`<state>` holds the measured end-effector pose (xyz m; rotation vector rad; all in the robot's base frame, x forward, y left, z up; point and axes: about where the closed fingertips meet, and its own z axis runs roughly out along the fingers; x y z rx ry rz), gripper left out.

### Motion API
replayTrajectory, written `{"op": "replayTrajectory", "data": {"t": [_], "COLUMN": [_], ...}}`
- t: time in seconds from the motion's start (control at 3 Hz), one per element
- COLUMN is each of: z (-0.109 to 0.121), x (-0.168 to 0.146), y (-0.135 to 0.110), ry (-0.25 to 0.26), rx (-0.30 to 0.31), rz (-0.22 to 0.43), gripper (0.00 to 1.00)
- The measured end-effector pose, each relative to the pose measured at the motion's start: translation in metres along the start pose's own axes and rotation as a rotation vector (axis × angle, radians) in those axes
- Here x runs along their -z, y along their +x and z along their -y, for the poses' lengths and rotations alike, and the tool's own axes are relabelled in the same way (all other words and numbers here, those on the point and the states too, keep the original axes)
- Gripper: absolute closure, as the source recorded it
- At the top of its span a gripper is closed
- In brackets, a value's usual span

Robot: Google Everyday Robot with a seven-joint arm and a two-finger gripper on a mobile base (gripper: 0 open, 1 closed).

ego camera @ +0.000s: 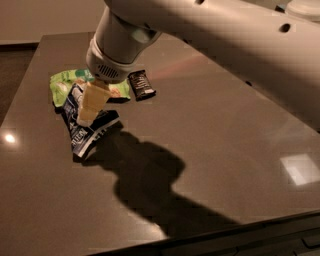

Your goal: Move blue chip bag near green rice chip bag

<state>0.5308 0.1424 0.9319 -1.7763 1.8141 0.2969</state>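
Two bags meet at the counter's (225, 150) left side: I see the gripper (87, 118) open above the blue chip bag (86, 138), which overlaps the green rice chip bag (62, 86); black wrapper (141, 85) nearby.

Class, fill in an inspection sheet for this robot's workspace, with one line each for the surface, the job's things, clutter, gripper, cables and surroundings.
Surface: dark glossy table, carrying the shadow of the arm and two light reflections.
Job's things: blue chip bag, wrinkled, toward the far left of the table; green rice chip bag right behind it, partly hidden by the arm.
Clutter: black candy wrapper, small, beside the green rice chip bag's right end.
Gripper: gripper open, raised above the blue chip bag.
Cables: nothing seen.
Surroundings: pale wall behind the table; dark floor at the left.
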Motion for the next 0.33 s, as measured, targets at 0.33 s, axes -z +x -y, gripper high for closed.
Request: {"op": "replayTrajectory", "data": {"t": [0.33], "z": [0.0], "x": [0.0], "y": [0.0], "ry": [0.0], "rx": [0.0], "rz": [0.0], "gripper": [0.0]}}
